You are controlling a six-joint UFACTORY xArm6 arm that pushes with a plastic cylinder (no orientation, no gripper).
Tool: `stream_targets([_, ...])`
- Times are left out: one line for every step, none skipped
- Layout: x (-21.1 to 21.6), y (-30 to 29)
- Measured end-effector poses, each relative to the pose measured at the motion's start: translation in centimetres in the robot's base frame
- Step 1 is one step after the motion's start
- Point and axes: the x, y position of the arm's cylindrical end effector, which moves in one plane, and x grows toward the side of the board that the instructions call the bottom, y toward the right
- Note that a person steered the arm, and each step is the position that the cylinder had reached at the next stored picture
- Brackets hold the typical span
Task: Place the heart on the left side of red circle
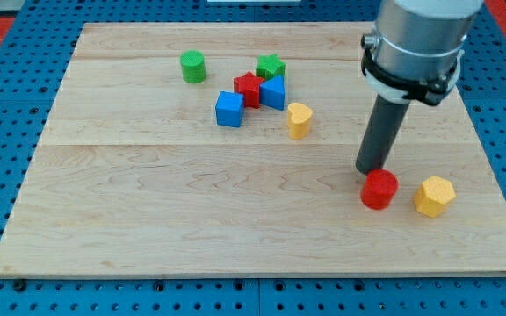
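The yellow heart (pixel 299 119) lies near the middle of the board, right of a cluster of blocks. The red circle (pixel 379 189) sits at the lower right. My tip (pixel 370 169) stands just above and left of the red circle, touching or nearly touching it, and well to the right of and below the heart.
A yellow hexagon (pixel 434 195) lies right of the red circle. A green circle (pixel 192 67), green star (pixel 271 67), red star (pixel 249 89) and two blue blocks (pixel 229 109) (pixel 273 92) sit at upper middle. The wooden board (pixel 148 219) rests on a blue pegboard.
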Motion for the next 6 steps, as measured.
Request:
stream_targets([0.2,0.0])
stream_targets([-7.4,0.0])
stream_targets([-13.3,-4.2])
stream_targets([-10.1,-9.8])
stream_targets([-4.2,-9.9])
stream_targets([1.5,-9.9])
